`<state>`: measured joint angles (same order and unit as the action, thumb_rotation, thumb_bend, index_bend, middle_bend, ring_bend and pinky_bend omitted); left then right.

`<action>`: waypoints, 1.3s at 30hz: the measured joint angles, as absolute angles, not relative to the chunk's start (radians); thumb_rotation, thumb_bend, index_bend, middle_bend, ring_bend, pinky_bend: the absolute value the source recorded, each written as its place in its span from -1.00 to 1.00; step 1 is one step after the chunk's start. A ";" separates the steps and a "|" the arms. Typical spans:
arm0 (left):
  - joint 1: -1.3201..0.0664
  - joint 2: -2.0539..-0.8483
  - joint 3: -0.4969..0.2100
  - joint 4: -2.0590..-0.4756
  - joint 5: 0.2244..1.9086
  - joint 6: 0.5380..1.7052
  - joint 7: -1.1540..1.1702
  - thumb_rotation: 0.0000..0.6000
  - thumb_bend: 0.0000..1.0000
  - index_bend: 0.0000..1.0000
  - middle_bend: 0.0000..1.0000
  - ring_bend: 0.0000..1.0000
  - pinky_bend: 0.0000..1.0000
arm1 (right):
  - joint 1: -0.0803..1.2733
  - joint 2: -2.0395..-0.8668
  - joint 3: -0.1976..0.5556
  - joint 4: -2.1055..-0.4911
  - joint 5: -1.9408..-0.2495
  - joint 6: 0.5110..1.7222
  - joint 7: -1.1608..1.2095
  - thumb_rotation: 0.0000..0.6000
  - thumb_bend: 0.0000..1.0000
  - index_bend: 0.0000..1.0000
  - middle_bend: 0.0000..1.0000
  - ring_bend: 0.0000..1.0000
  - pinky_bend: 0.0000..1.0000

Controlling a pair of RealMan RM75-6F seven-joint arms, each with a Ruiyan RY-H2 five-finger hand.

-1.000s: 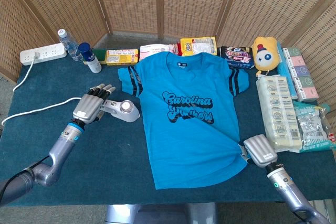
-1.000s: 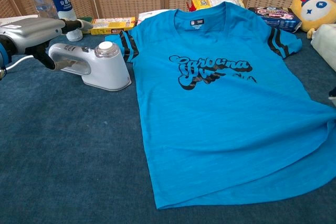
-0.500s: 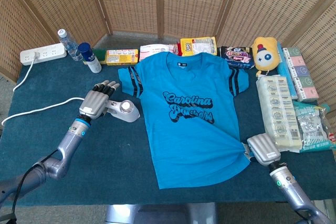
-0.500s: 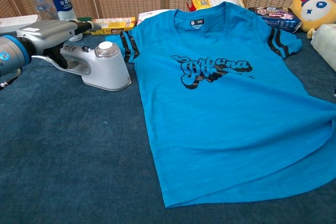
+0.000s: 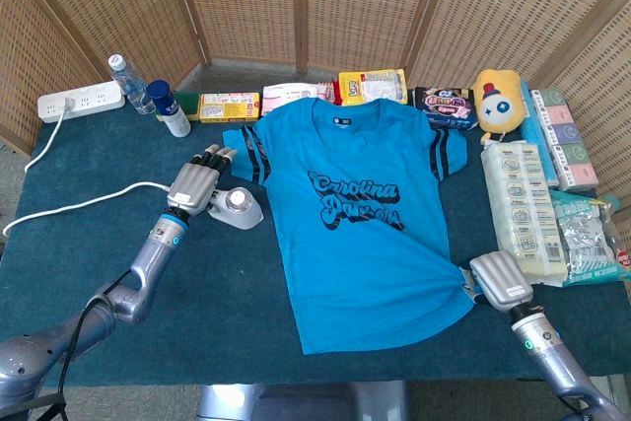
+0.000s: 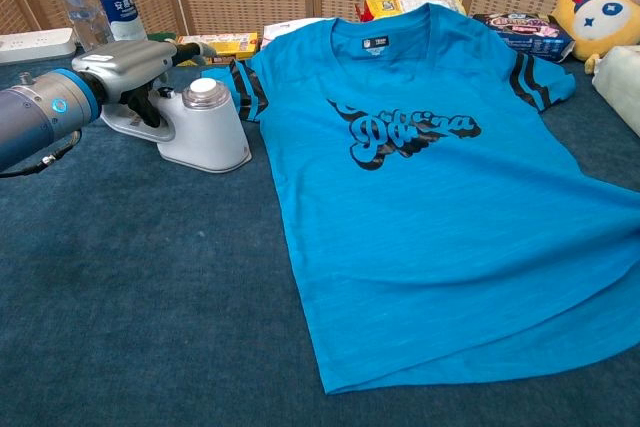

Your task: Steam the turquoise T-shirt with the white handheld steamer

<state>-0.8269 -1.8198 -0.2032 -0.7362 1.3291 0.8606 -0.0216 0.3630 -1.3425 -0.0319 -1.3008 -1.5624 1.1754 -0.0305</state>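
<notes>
The left hand (image 5: 195, 187) has advanced over the steamer (image 6: 195, 132) handle since a second ago, fingers extended, grip not yet closed; pickup appears imminent. The shirt (image 5: 360, 214) lies flat mid-table, its hem pulled rightward. Only the head view shows the right hand (image 5: 501, 281) at that hem; whether it pinches the cloth cannot be told.

The left hand (image 6: 140, 65) covers the white handheld steamer's (image 6: 200, 127) handle, hiding any grip. The right hand's (image 5: 501, 279) fingers lie hidden at the turquoise T-shirt's (image 5: 365, 214) hem.
</notes>
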 measured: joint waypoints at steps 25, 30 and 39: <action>-0.808 -1.798 -0.229 -0.774 1.259 0.805 -0.137 1.00 -0.16 0.44 0.56 0.46 0.62 | 0.358 -1.326 -0.020 -1.320 -1.549 1.179 -0.028 1.00 -0.20 0.48 0.38 0.48 0.75; -0.799 -1.777 -0.238 -0.820 1.253 0.816 -0.164 1.00 -0.16 0.49 0.61 0.49 0.66 | 0.356 -1.323 -0.018 -1.324 -1.546 1.181 -0.030 1.00 -0.20 0.48 0.38 0.48 0.75; -0.780 -1.715 -0.248 -0.931 1.268 0.875 -0.194 1.00 -0.16 0.49 0.64 0.52 0.68 | 0.357 -1.323 -0.015 -1.335 -1.548 1.184 -0.031 1.00 -0.20 0.48 0.38 0.48 0.75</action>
